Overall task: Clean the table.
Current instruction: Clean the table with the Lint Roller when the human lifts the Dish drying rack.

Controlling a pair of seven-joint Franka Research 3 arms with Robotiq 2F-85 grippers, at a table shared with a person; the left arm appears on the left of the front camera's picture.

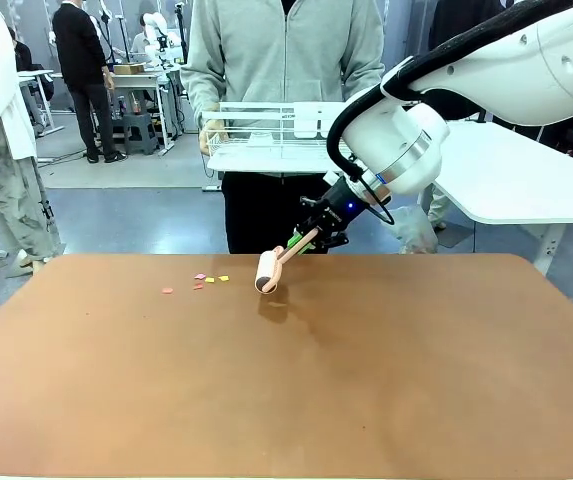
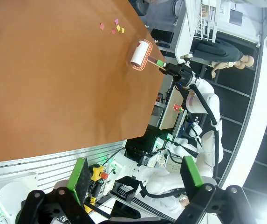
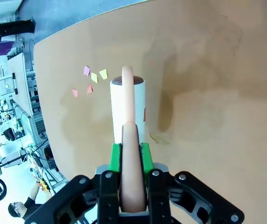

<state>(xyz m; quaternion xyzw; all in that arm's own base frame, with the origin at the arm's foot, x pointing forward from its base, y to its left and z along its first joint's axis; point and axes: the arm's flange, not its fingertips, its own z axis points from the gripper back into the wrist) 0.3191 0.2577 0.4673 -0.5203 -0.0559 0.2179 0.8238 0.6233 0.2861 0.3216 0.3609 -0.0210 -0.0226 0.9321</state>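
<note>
The reddish-brown table [image 1: 286, 390] [image 2: 54, 88] [image 3: 212, 84] carries a small cluster of pink, yellow and orange paper scraps [image 1: 204, 281] [image 2: 113, 27] [image 3: 92, 79] near its far edge, left of centre. My right gripper [image 1: 311, 238] [image 3: 129, 151] is shut on the peach handle of a lint roller [image 1: 267, 272] [image 2: 140, 53] [image 3: 127, 107]. Its white roll hangs just right of the scraps, with its shadow cast apart from it on the tabletop. One yellowish scrap [image 3: 159, 138] lies beside the roll. My left gripper [image 2: 135, 172] stands open with nothing in it, off the table's near side.
At the far edge a person holds a white dish rack [image 1: 266, 135] in both hands, above table height. A smaller white table [image 1: 526, 180] stands at the back right. Other people stand farther off at the left.
</note>
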